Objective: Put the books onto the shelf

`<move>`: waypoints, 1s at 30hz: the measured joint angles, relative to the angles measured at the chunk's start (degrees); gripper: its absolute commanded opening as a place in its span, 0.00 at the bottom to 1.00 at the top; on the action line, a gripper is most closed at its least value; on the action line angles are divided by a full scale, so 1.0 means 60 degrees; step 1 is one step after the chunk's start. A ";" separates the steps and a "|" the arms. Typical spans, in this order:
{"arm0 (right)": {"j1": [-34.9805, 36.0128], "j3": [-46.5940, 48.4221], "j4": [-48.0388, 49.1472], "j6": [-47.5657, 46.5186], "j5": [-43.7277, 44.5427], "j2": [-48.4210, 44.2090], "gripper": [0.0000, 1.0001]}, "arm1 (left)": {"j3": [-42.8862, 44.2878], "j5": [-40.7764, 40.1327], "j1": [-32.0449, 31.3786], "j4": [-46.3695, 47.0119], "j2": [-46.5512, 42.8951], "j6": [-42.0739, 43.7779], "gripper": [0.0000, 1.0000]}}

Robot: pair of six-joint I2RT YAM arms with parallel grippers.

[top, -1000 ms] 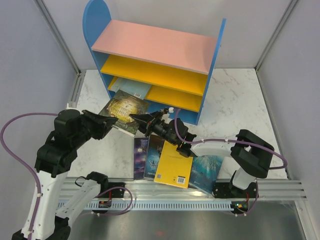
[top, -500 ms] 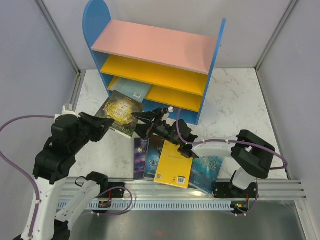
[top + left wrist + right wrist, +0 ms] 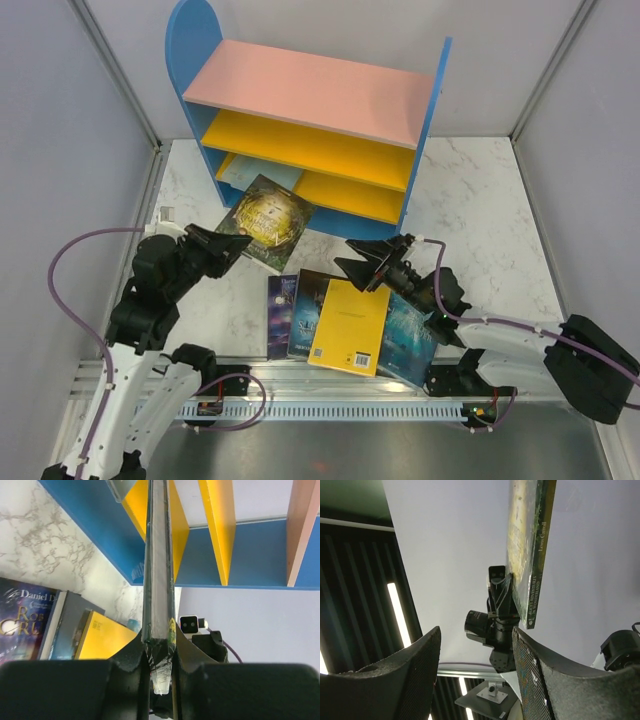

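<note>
- Blue side panels, a pink top board and two yellow inner boards make up the shelf (image 3: pixel 432 120), which stands at the far side of the white marbled bench (image 3: pixel 480 210).
- Light-blue book (image 3: pixel 258 172): lies flat on the lower yellow board at its left end, with its near edge jutting forward.
- Green-gold book (image 3: pixel 264 213): clamped at its near left edge by the left fingers (image 3: pixel 131 660), which are closed tight on it. It is held tilted just in front of the shelf's lower left part. The left wrist view shows it edge-on, pointing toward the yellow boards. The right wrist view shows its spine, lettered "Lewis Carroll".
- Right fingers (image 3: pixel 415 680): spread apart and holding nothing. In the top view they hang over the far edge of the row of books on the bench, pointing left toward the held book.
- Violet-dark book (image 3: pixel 280 315): flat on the bench, leftmost of the row of four near the arm bases.
- Dark blue book (image 3: pixel 306 308): just beside the violet-dark one, partly under the yellow one.
- Yellow book (image 3: pixel 350 325): lies on top of its neighbours, back cover up with a barcode showing.
- Teal book (image 3: pixel 408 340): rightmost of the row, partly covered by the yellow book and the right arm.
</note>
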 measured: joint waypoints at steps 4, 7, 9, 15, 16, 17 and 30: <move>-0.0419 -0.0273 -0.0630 -0.0120 -0.0044 -0.1137 0.63 | -0.0892 0.0882 0.0579 0.1399 0.0113 -0.0433 0.02; -0.0656 -0.0273 -0.1140 -0.0259 -0.0095 -0.1800 0.62 | -0.1075 0.1231 0.0918 0.1982 0.0393 -0.0619 0.02; -0.0750 -0.0288 -0.1370 -0.0306 -0.0149 -0.2044 0.61 | -0.1144 0.1406 0.1067 0.2379 0.0532 -0.0710 0.02; -0.0900 -0.0386 -0.1909 -0.0353 -0.0280 -0.2229 0.60 | -0.1290 0.1723 0.1373 0.3428 0.1053 -0.0947 0.02; -0.0903 -0.0386 -0.1960 -0.0357 -0.0291 -0.2229 0.60 | -0.1300 0.1723 0.1399 0.3570 0.1195 -0.0951 0.02; -0.0911 -0.0386 -0.2007 -0.0364 -0.0313 -0.2229 0.59 | -0.1322 0.1719 0.1432 0.3723 0.1362 -0.0954 0.02; -0.1038 -0.0561 -0.2295 -0.0448 -0.0474 -0.2342 0.58 | -0.1785 0.1734 0.1949 0.6801 0.4248 -0.1614 0.02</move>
